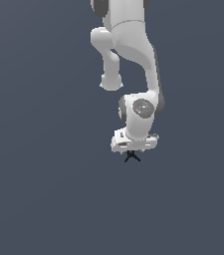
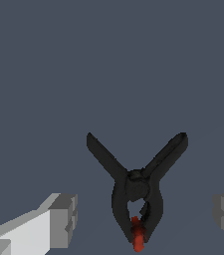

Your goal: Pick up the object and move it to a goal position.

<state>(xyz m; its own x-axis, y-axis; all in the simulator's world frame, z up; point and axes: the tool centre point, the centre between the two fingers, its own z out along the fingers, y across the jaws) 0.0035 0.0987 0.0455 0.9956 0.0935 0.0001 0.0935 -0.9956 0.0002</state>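
Observation:
The object (image 2: pixel 136 187) is a small black clamp with two splayed handles and a red tip, lying on the flat grey surface. In the exterior view the object (image 1: pixel 132 157) peeks out just below the white hand. My gripper (image 2: pixel 146 216) is open, its grey fingertips (image 2: pixel 63 219) standing wide to either side of the clamp's red-tipped end without touching it. In the exterior view the gripper (image 1: pixel 132 152) sits directly over the object, and the fingers themselves are hidden by the hand.
The white arm (image 1: pixel 133 55) reaches down from the top of the exterior view. A plain grey surface (image 1: pixel 44 189) surrounds the object on all sides.

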